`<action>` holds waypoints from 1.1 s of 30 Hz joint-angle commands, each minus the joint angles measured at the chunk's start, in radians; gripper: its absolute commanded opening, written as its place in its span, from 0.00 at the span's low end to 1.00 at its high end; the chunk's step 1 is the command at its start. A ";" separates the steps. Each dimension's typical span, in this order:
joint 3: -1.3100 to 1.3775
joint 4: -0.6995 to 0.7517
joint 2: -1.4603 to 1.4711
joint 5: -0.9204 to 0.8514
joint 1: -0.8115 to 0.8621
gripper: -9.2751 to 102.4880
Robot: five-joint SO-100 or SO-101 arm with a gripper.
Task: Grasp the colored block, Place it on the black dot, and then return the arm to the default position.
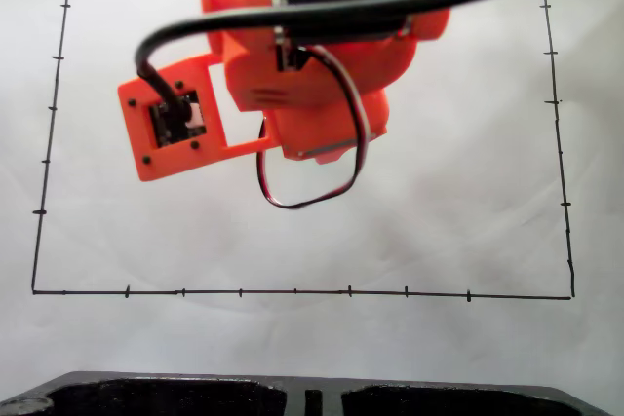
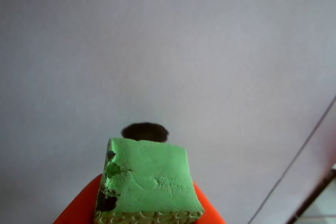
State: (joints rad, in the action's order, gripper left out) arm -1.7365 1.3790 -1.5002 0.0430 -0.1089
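Note:
In the wrist view the colored block, a bright green cube with a crackled face and dark chips on its left edge, sits at the bottom centre. Orange fingers press against it on both sides, so my gripper is shut on it. The black dot lies on the white paper just beyond the cube's far edge, partly hidden by it. In the fixed view the orange arm with its black cable and red-white wires hangs over the upper middle of the sheet and hides the cube and dot beneath it.
White paper carries a thin black border with tick marks. A dark black object runs along the bottom edge of the fixed view. A border line crosses the wrist view's lower right.

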 commanded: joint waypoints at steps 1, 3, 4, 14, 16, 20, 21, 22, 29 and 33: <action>0.000 -0.009 0.005 -0.008 0.014 0.16; -0.012 -0.021 0.005 -0.017 0.017 0.16; -0.020 -0.031 0.005 -0.025 0.023 0.16; -0.041 -0.075 0.028 -0.051 0.046 0.17; -0.041 -0.078 0.031 -0.055 0.046 0.17; -0.054 -0.083 0.031 -0.055 0.046 0.18; -0.058 -0.087 0.031 -0.055 0.046 0.19; -0.060 -0.091 0.031 -0.054 0.049 0.20; -0.067 -0.089 0.031 -0.066 0.049 0.30; -0.071 -0.083 0.018 -0.080 0.052 0.35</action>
State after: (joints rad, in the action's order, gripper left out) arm -1.8055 1.2931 -1.4557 -0.0261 -0.0675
